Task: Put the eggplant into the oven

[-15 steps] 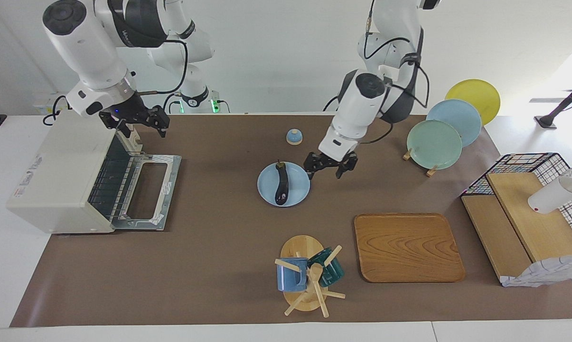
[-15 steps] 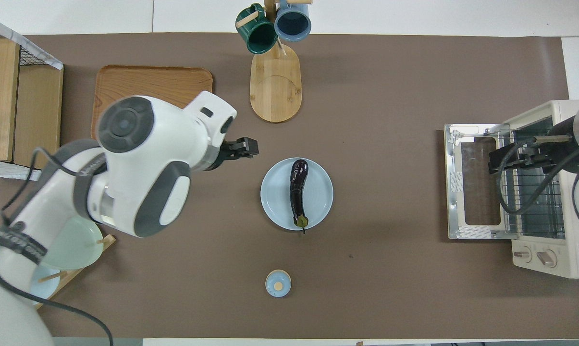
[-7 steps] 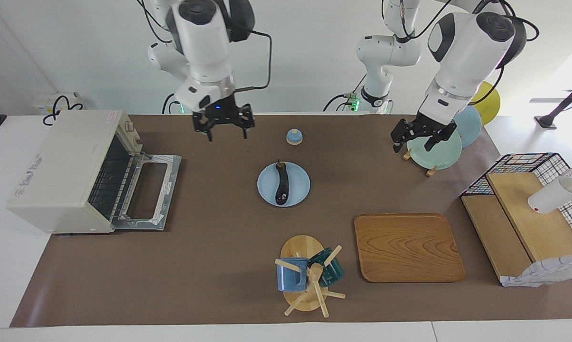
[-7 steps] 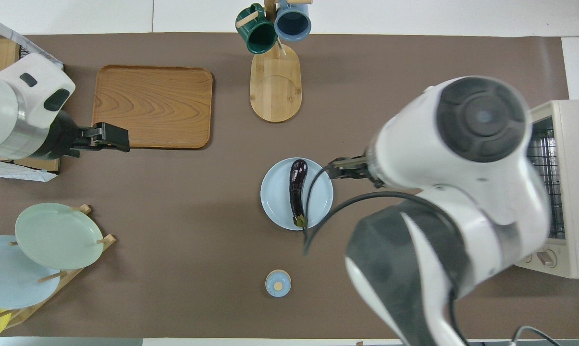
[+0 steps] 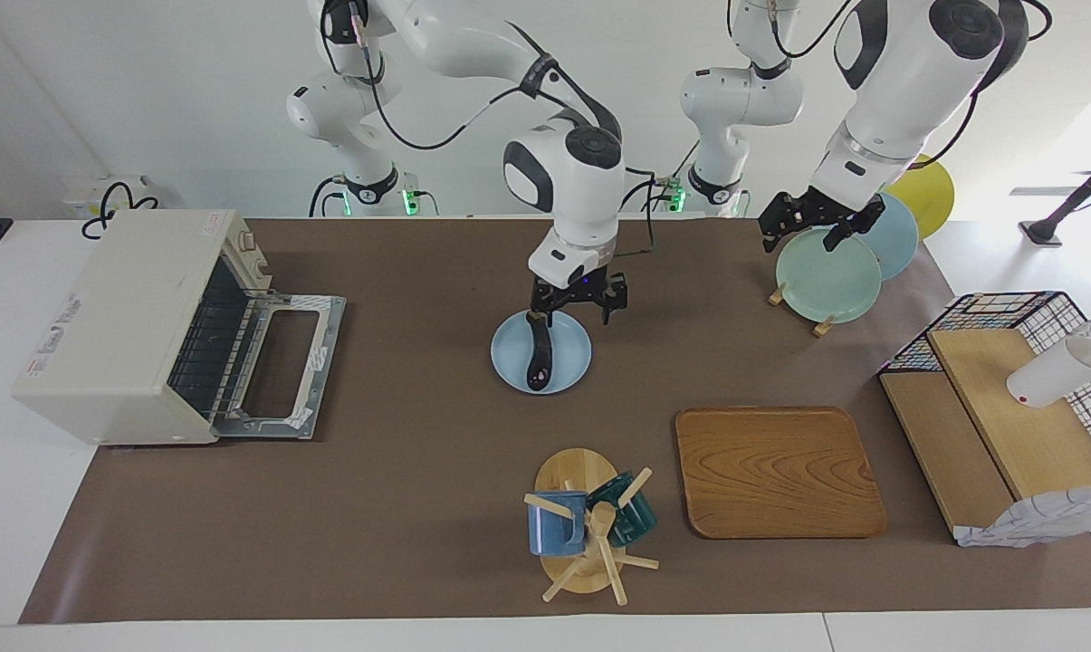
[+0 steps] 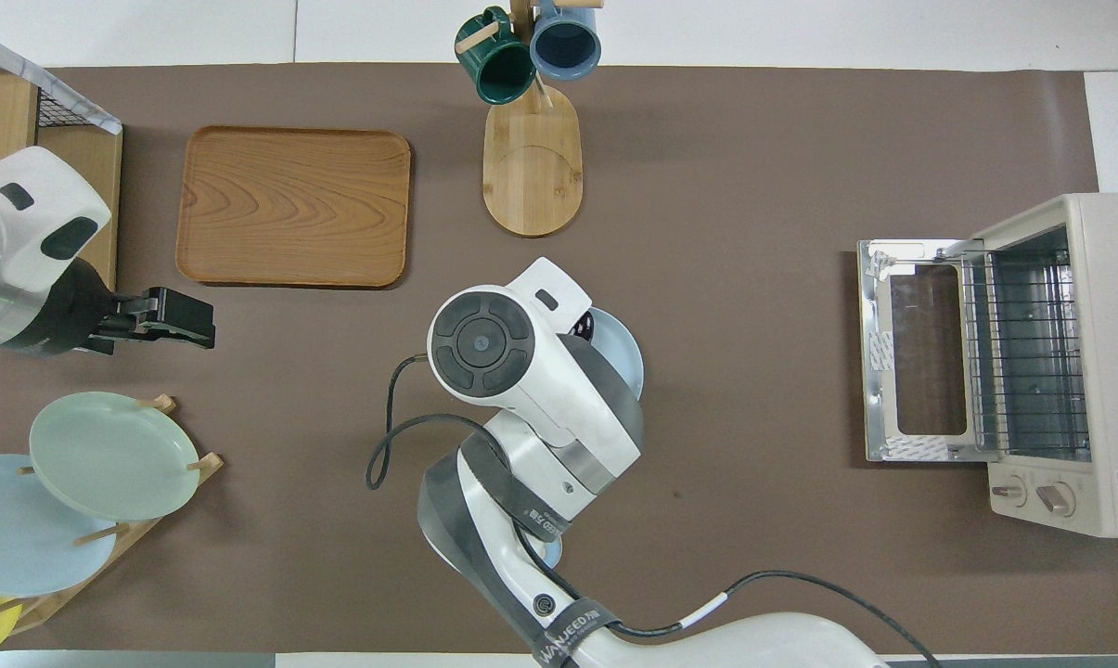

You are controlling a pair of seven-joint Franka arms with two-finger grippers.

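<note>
The dark purple eggplant (image 5: 540,358) lies on a light blue plate (image 5: 574,364) at the middle of the table, stem end toward the robots. My right gripper (image 5: 577,306) hangs open, above the plate's left edge in the overhead view. I cannot tell if its fingers (image 5: 536,317) touch the eggplant's stem end. In the overhead view the right arm covers most of the plate (image 6: 622,345) and the eggplant. The cream oven (image 5: 119,317) stands at the right arm's end with its door (image 5: 278,367) down; it also shows in the overhead view (image 6: 1078,371). My left gripper (image 5: 809,226) is open high above the table, between the plate rack and the tray.
A plate rack (image 5: 826,272) with green, blue and yellow plates stands at the left arm's end. A wooden tray (image 5: 776,471) and a mug tree (image 5: 586,525) with two mugs lie farther from the robots than the plate. A wire basket with wooden boards (image 5: 1007,407) stands beside the tray.
My right arm has swung from the oven to the blue plate and come down over the plate's left edge in the overhead view. My left arm has drawn back from the plate to between the plate rack and the tray.
</note>
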